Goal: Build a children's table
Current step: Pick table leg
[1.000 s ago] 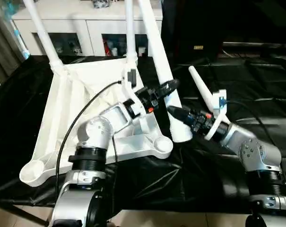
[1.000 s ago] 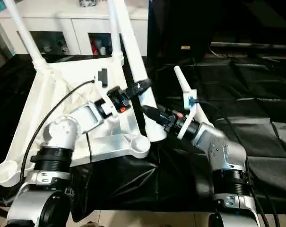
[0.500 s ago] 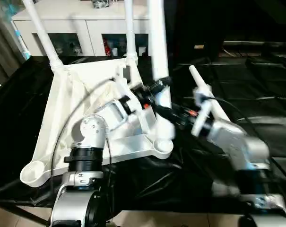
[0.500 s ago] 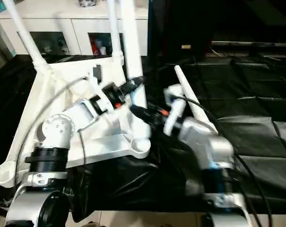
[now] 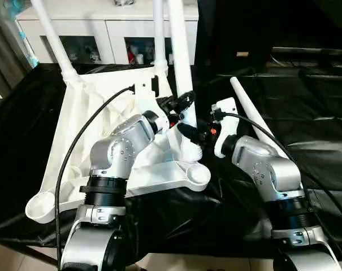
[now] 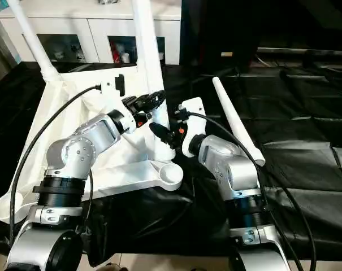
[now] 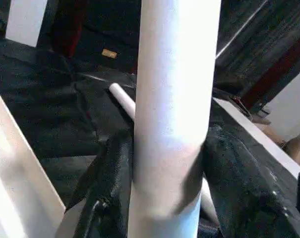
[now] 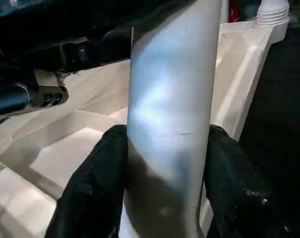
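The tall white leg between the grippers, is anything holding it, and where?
Both grippers, left and right, clamp the leg low on its shaft, just above the tabletop.

Black-covered table (image 5: 306, 113) — on it the upturned white tabletop (image 5: 86, 130) and a loose leg (image 5: 255, 121).

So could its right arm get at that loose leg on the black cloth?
Probably not right now: the right gripper is shut on the upright leg, as is the left gripper. The loose leg lies unobstructed beside the right arm.
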